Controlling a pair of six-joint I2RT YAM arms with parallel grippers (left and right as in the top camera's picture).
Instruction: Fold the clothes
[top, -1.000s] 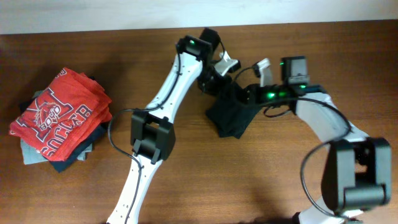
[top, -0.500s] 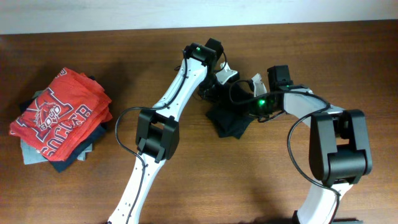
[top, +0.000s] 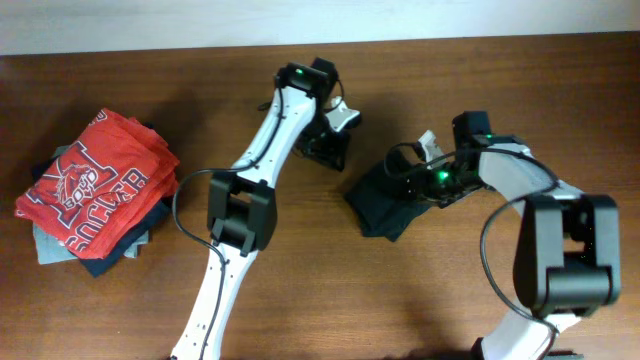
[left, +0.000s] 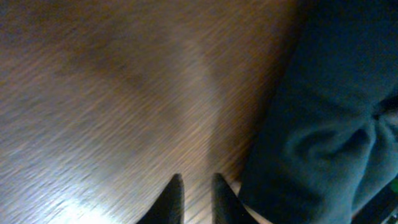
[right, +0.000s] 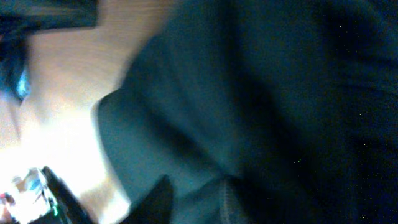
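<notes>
The clothes (top: 380, 207) are one dark navy-black garment, lying in a small rumpled bundle on the wooden table right of centre. My right gripper (top: 413, 178) is at the bundle's upper right. In the right wrist view its fingers (right: 193, 200) are opening over the dark fabric (right: 249, 93), which fills the frame. My left gripper (top: 328, 152) is over bare wood just left of the garment. In the left wrist view its tips (left: 197, 186) stand a narrow gap apart with nothing between them. The garment (left: 336, 112) lies to their right, not touching.
A red shirt with white lettering (top: 95, 185) tops a stack of folded grey and navy garments at the left edge. The table's far edge (top: 150, 50) meets a white wall along the top.
The left gripper has come off the garment and moved back left. The right gripper has pulled the dark bundle right and slightly nearer, opening a strip of bare wood between it and the left gripper.
</notes>
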